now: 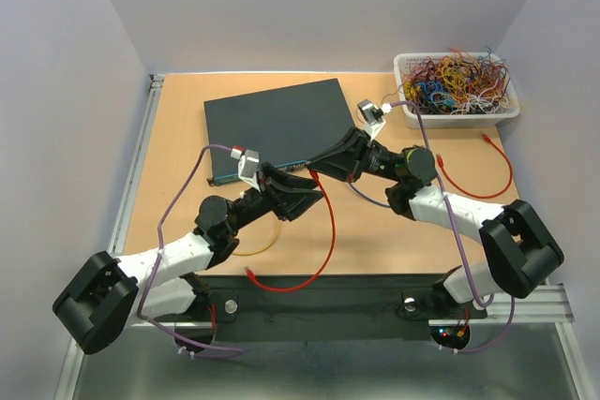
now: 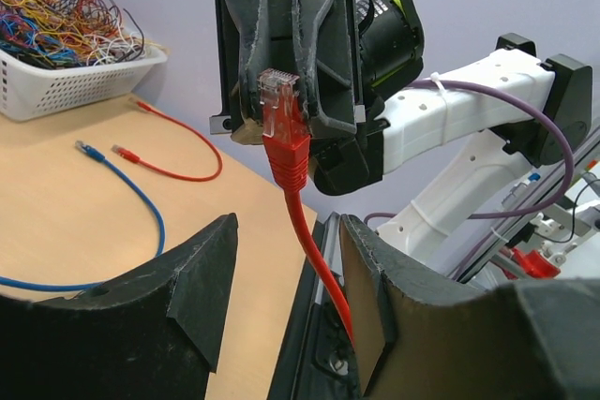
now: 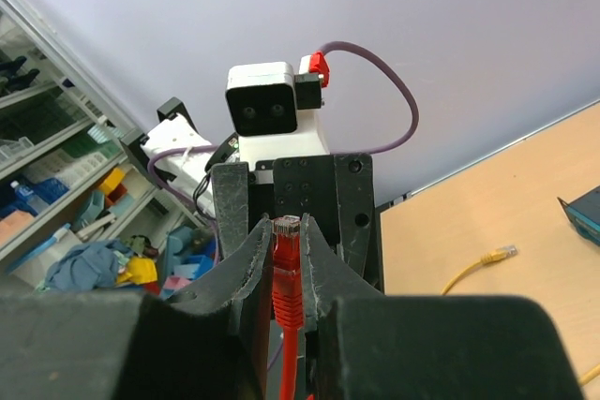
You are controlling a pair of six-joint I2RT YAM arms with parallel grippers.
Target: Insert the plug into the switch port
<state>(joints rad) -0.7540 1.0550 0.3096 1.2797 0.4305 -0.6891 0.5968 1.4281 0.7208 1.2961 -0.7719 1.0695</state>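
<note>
Close to the near edge of the tabletop, the red cable loops up toward the two tools. The left tool stands half open, and the cable hangs between its fingers unpinched. Facing it, the right tool is clamped on the plug, held in the air over the middle of the tabletop. Just beyond lies the dark box. The switch port sits on its near face, too small to single out. The step in hand looks like positioning the plug. Next it likely needs turning toward the box and lining up square with a socket.
</note>
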